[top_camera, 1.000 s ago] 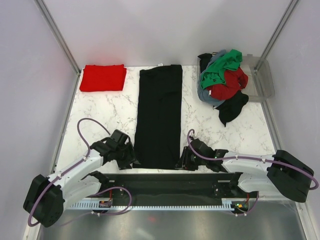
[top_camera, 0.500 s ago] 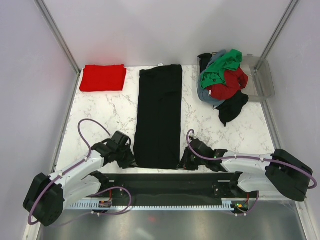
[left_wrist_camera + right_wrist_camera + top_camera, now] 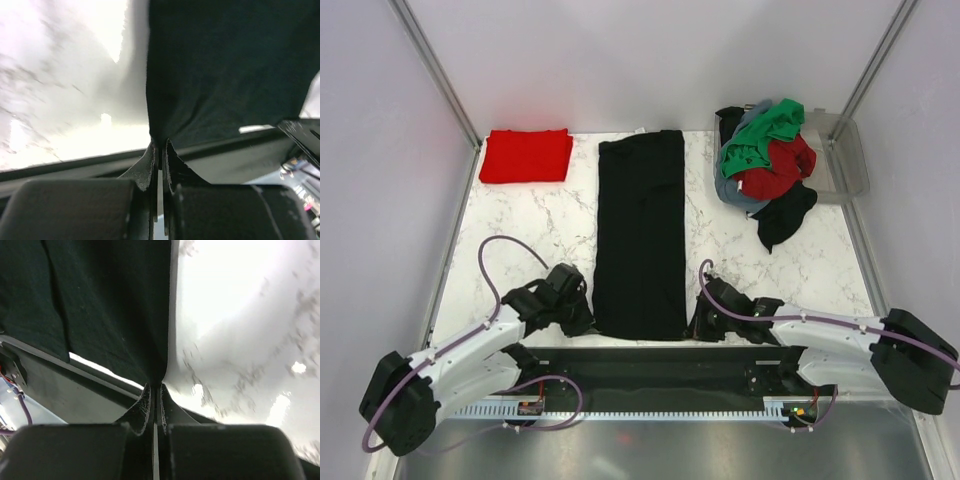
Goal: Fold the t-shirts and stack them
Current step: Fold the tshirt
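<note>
Two grippers pinch the near hem of the black t-shirt [image 3: 640,230], one at each corner: the left gripper [image 3: 588,323] is clamped on the left corner and the right gripper [image 3: 695,329] on the right one. The shirt lies as a long narrow strip down the middle of the marble table [image 3: 540,230], between a folded red t-shirt [image 3: 525,155] and a heap of unfolded t-shirts [image 3: 765,165]. It looks soft, light and limp, so I'd expect it to sag between the grips; corner holds suit it.

We find no readable text, label, brand, number or sign on anything in these three views.
</note>
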Tool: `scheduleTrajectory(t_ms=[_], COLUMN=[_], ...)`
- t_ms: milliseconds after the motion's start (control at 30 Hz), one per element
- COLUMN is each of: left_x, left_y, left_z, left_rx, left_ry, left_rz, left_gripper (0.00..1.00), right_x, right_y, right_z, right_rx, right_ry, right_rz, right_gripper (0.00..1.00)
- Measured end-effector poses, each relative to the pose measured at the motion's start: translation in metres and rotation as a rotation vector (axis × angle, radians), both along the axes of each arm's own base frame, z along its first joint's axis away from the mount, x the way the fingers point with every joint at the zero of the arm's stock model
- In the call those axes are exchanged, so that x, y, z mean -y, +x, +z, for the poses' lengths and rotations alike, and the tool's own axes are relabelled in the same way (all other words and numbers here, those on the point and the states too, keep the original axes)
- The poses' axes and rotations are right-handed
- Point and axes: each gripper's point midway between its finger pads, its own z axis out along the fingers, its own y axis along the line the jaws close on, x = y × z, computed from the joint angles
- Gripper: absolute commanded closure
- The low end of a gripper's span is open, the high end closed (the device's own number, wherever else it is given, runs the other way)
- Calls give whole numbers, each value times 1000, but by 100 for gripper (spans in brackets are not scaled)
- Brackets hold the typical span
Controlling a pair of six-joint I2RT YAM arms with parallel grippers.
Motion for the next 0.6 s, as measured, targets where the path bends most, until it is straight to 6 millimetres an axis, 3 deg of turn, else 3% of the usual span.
scheduleTrajectory(t_ms=[200,300,400,500,600], left_x=[20,23,28,42,51], left_y=[-13,-11,8,44,82], left_z=[30,46,76,118,148], left_rx=[41,54,102,200,281], left_ry=[-65,-55,-19,11,35], left_rz=[-59,-68,-56,-50,-35], left_gripper=[98,98,98,98,98], right_x=[11,12,1,-12,-14], right_y=[-10,-2,25,69,114], right_z=[20,38,75,116,141], right_rx=[19,47,110,191,248], right_ry=[-4,-42,-70,-67,-95], right_rz=[4,-1,-10,-43,-86], right_gripper=[100,100,100,100,100])
